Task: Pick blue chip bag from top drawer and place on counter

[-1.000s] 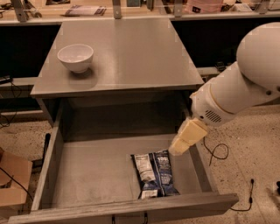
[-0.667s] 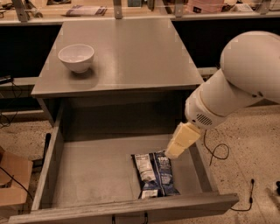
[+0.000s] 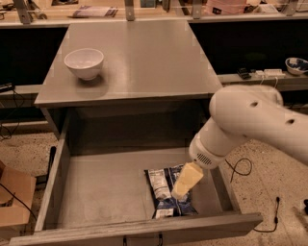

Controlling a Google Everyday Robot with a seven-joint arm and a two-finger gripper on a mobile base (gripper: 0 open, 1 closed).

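Note:
The blue chip bag (image 3: 163,191) lies flat on the floor of the open top drawer (image 3: 103,187), at its front right. My gripper (image 3: 180,192) hangs from the white arm (image 3: 250,125) on the right and reaches down into the drawer, right over the bag's right half. Its cream-coloured end covers part of the bag. The grey counter (image 3: 144,57) stands above and behind the drawer.
A white bowl (image 3: 84,62) stands on the counter's left side. A tan shelf with metal posts (image 3: 130,9) runs along the back. A cardboard box (image 3: 14,197) sits on the floor at the left. Cables lie on the speckled floor (image 3: 269,192) at the right.
The arm has swung left and down, and the gripper has moved from beside the bag's upper right to directly over the bag.

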